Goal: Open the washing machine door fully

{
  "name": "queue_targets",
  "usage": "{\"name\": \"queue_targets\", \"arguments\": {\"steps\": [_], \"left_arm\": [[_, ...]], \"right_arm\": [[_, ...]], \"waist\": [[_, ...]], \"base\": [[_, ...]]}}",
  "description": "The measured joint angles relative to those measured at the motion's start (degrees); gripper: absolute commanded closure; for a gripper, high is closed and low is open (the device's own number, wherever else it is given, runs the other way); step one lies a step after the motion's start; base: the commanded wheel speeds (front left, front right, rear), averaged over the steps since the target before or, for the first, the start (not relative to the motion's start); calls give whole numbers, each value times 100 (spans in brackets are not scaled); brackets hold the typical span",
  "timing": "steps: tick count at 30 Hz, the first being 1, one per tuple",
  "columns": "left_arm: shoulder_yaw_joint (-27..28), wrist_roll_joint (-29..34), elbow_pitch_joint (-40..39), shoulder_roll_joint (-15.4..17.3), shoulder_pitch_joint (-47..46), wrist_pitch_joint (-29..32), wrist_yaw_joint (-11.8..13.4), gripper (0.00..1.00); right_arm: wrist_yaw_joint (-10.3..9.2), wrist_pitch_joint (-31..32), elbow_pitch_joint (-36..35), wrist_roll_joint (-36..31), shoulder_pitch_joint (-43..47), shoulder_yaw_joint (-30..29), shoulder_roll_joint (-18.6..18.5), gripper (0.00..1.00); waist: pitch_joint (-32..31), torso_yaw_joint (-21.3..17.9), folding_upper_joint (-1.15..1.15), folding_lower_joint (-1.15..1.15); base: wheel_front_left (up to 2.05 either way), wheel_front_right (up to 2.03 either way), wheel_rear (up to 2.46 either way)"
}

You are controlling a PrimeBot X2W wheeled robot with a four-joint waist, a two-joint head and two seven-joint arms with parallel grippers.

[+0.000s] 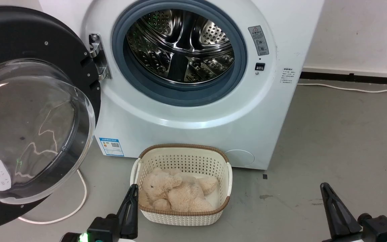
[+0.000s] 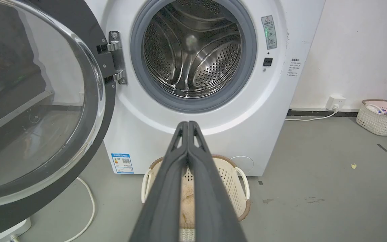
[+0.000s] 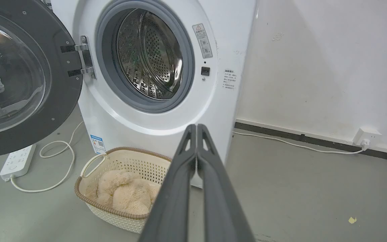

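swinging wide left, washing machine door (image 1: 29,114), glass bowl outward

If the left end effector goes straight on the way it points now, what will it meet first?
Probably the washing machine, its white front just under the drum opening; the line seems to pass above the basket. Depth is unclear.

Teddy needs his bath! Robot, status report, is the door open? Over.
Left gripper shut, empty; right gripper shut, empty. Washing machine door swung wide, drum exposed. Basket with teddy on floor below the drum, apart from door. Over.
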Motion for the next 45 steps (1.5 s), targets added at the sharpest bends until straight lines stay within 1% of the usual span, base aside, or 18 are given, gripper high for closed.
{"name": "queue_targets", "arguments": {"steps": [32,45], "left_arm": [[375,214,-53,-59,-115,397,-146,100],[534,301,-77,-77,-143,561,-244,100]], "right_arm": [[0,403,69,-1,-226,90,1,100],[0,557,85,-1,-318,116,1,100]], "waist": [[50,-51,0,0],[71,-72,0,0]], "base": [[0,0,0],[0,0,0]]}}
